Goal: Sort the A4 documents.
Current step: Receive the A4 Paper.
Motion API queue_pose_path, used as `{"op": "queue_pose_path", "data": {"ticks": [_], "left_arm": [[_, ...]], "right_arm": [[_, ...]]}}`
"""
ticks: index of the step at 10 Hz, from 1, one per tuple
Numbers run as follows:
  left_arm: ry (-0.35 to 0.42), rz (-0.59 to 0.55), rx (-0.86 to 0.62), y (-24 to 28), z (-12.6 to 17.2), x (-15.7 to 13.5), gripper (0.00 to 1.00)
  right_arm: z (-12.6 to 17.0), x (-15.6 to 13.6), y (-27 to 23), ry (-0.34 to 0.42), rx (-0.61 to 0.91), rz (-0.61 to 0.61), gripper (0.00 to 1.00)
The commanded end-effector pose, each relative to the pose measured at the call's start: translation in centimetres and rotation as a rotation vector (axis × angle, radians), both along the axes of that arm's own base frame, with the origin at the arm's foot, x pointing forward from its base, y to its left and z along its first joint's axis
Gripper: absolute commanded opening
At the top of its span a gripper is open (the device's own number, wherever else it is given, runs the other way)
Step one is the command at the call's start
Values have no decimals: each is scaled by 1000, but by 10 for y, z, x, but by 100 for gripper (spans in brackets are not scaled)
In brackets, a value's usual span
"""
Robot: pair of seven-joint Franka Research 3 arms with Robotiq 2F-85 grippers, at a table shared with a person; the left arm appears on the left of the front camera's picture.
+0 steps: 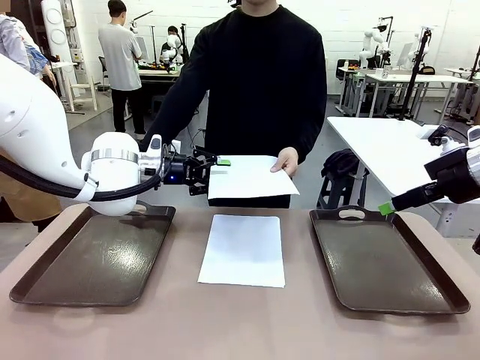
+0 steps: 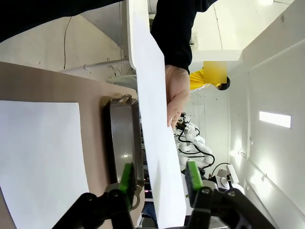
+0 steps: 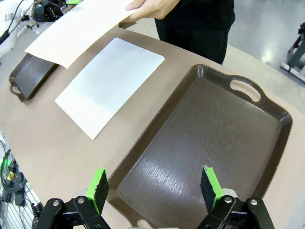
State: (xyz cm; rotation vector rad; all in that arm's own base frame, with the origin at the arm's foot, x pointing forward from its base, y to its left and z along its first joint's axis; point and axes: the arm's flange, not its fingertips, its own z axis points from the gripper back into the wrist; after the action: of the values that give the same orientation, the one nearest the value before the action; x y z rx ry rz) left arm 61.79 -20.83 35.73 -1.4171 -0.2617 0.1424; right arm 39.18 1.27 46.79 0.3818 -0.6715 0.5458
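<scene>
Spotting a paper sheet (image 1: pixel 251 176) level in the air over mid-table, short axis running from a person's hand (image 1: pixel 285 160) to the left gripper (image 1: pixel 213 174). Fingers narrow there, one per face, not quite pinching. Right gripper (image 3: pixel 155 188) spread wide, well apart over a tray (image 3: pixel 267 143).

Left tray (image 1: pixel 90 259) and right tray (image 1: pixel 382 262) rest on table (image 1: pixel 240 322).
</scene>
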Motion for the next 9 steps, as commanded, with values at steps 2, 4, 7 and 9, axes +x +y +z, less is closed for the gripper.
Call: {"op": "queue_pose_path", "data": {"ticks": [2, 4, 7, 9], "left_arm": [[13, 16, -3, 1, 2, 5, 0], [16, 19, -8, 1, 2, 5, 0], [11, 13, -8, 1, 3, 4, 0], [8, 0, -6, 1, 3, 4, 0]], "right_arm": [[-4, 3, -1, 0, 17, 7, 100], [-4, 3, -1, 0, 17, 7, 100], [-4, 3, -1, 0, 17, 7, 100], [-4, 3, -1, 0, 17, 7, 100]]}}
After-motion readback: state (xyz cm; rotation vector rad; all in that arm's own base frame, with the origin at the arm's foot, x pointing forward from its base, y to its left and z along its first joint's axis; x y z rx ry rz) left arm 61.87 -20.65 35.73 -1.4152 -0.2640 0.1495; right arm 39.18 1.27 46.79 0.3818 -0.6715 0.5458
